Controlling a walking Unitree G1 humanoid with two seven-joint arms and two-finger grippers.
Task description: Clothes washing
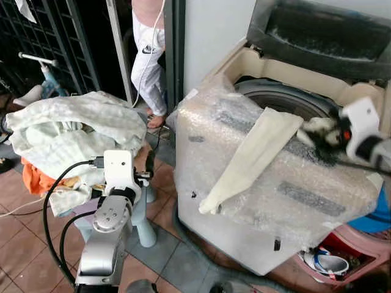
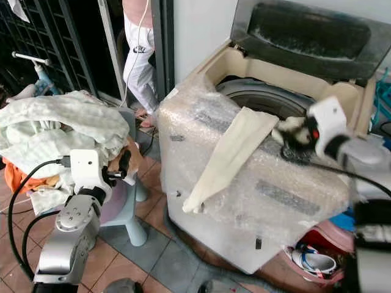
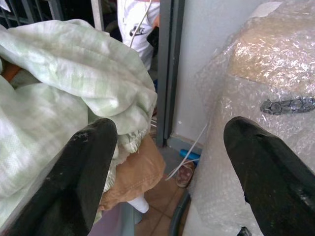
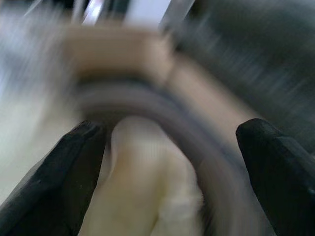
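Our right gripper (image 1: 317,135), fingers spread wide with a cream cloth between them, moves fast at the open tub, beside the other cream cloth draped on the bubble-wrapped white washing machine (image 1: 269,201), which may slide floorward; our left gripper (image 1: 148,165) gapes empty.

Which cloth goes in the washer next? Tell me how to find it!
Find the big washing machine wrapped in bubble wrap, lid up. On its top a long cream cloth hangs down the front, with the right claw at its upper end. The green-white laundry pile sits apart on a stool.
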